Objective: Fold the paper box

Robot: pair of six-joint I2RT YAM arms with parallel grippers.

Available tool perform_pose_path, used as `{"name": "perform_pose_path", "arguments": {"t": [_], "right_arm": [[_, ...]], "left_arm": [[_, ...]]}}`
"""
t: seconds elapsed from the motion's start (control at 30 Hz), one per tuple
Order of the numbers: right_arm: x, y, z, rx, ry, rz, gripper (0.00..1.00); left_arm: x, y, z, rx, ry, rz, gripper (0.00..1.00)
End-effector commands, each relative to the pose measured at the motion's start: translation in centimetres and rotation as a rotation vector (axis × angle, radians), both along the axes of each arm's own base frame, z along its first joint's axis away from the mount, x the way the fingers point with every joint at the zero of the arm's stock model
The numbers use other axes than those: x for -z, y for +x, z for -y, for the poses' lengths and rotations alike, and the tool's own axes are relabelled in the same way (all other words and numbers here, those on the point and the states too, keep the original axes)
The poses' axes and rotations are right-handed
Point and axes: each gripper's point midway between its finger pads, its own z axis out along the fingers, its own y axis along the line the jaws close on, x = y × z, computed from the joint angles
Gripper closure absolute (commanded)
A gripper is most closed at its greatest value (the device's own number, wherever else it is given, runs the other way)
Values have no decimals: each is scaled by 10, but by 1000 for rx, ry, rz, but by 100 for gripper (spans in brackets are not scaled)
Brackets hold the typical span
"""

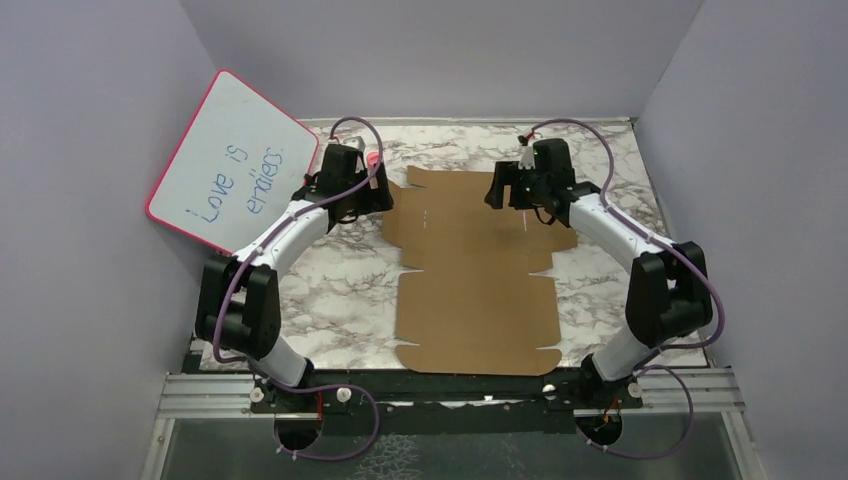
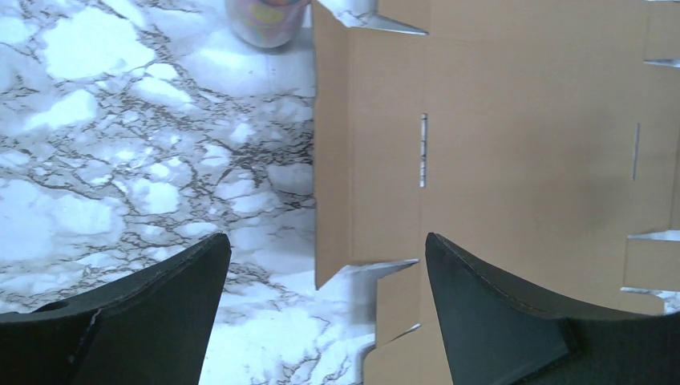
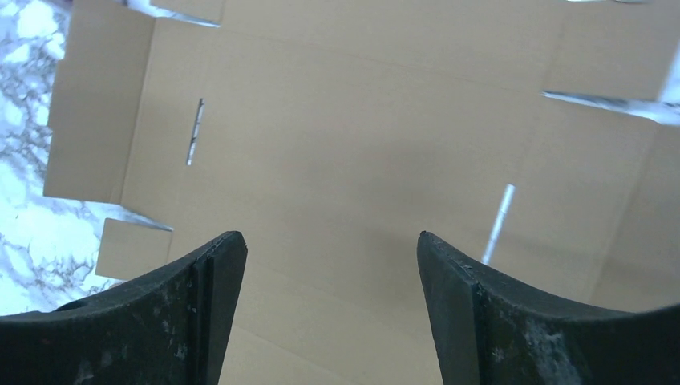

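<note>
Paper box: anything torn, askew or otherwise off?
Nothing stands out. The paper box lies flat and unfolded on the marble table, flaps intact, no visible tears. Only the whiteboard sits tilted, propped against the left wall.

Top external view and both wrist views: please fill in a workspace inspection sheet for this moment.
Surface: marble-pattern table top, flat.
Job's things: paper box lies flat and unfolded, with its flaps spread out.
Clutter: pink-framed whiteboard with handwriting leans at the left wall. A small colourful round object sits by the sheet's far left corner; cannot tell what it is.
Grippers: left gripper is open and empty over the sheet's left edge. Right gripper is open and empty over the sheet.
Cables: purple cables loop along both arms; no snag seen.
Surroundings: plain lilac walls on three sides, metal rail at the near edge.
</note>
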Motion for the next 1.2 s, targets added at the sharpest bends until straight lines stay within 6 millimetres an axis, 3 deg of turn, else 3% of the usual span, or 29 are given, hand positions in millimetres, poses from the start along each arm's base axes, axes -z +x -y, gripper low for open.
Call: {"name": "perform_pose_path", "arguments": {"t": [0.0, 0.13, 0.37, 0.67, 0.8, 1.17], "right_arm": [[-19, 19, -34, -135, 108, 106, 15], [-21, 31, -44, -176, 125, 123, 13], [-19, 54, -53, -216, 112, 162, 13], [-15, 71, -62, -335, 45, 206, 13], [-16, 80, -62, -375, -6, 253, 12], [-13, 88, -61, -640, -128, 299, 10]], "left_arm": [[9, 5, 1, 46, -29, -53, 9], [25, 19, 7, 47, -36, -95, 14], [46, 37, 19, 74, -48, -143, 36], [62, 29, 24, 110, 7, -161, 73], [52, 23, 24, 132, 62, -120, 87], [-2, 18, 28, 243, 158, 54, 97]]}}
